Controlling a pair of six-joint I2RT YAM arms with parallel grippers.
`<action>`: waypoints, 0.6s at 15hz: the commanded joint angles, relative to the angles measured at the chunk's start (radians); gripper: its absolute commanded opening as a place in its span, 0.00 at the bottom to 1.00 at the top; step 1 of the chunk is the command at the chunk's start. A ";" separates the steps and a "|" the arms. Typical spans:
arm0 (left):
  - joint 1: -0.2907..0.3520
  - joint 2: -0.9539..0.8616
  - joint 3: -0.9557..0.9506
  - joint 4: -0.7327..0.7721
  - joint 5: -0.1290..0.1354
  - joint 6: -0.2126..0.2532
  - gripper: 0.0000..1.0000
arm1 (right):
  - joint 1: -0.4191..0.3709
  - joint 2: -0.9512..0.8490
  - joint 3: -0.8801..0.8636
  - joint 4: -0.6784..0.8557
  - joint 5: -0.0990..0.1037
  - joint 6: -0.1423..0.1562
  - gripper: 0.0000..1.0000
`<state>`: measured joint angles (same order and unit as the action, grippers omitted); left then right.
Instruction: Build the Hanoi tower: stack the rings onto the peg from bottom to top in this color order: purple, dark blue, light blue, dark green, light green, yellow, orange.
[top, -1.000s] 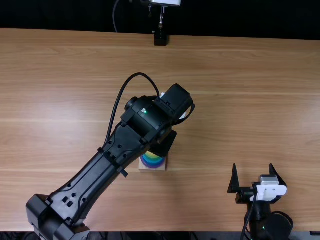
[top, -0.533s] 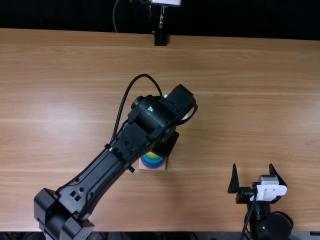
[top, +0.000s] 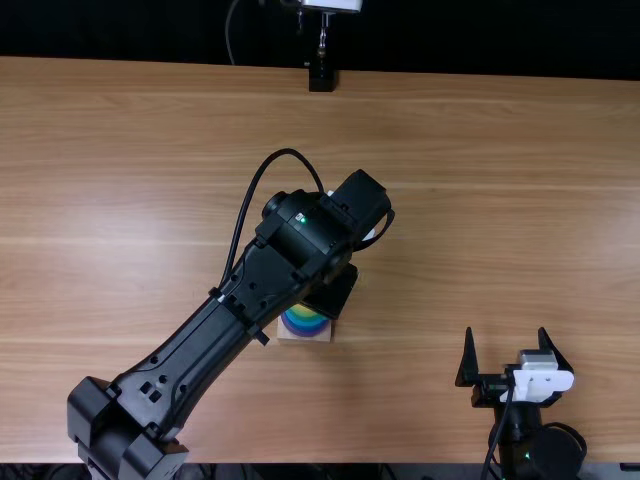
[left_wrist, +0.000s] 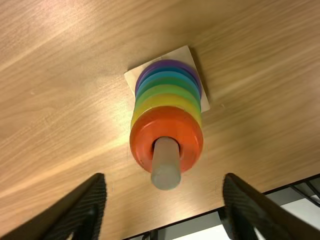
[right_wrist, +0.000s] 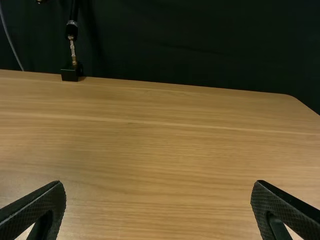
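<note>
In the top view my left gripper (top: 332, 292) hangs over the ring stack (top: 303, 322), hiding part of it. The left wrist view has the wooden base (left_wrist: 134, 75) with rings around the peg (left_wrist: 166, 167): purple (left_wrist: 165, 63) lowest, then blue and green bands, yellow (left_wrist: 166, 100), and orange (left_wrist: 142, 135) on top. Around the peg's tip, one finger on each side, the left gripper (left_wrist: 164, 200) is open and touches no ring. My right gripper (top: 510, 350) rests open at the table's near right; in its wrist view the right gripper (right_wrist: 159, 192) holds nothing.
The wooden table (top: 480, 200) spreads around the stack. A black stand (top: 321, 78) is at its far edge, with a dark curtain (right_wrist: 200, 45) behind. My left arm (top: 200, 350) slants across the near left part of the table.
The left arm has shifted slightly toward the right of the top view, mostly between the two earlier moments. The right arm has kept still.
</note>
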<state>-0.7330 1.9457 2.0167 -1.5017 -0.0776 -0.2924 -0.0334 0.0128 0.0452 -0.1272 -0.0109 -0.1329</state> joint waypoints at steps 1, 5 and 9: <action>0.006 0.001 0.007 -0.004 0.004 -0.008 1.00 | -0.010 -0.013 -0.030 -0.006 0.002 -0.003 1.00; 0.015 -0.018 0.020 0.018 0.002 -0.004 1.00 | -0.010 -0.013 -0.030 -0.006 0.002 -0.003 1.00; 0.118 -0.165 0.013 0.265 -0.009 -0.006 1.00 | -0.010 -0.013 -0.030 -0.008 0.002 -0.003 1.00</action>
<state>-0.6315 1.8538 2.0159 -1.2243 -0.0742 -0.2924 -0.0334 0.0128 0.0452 -0.1272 -0.0113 -0.1326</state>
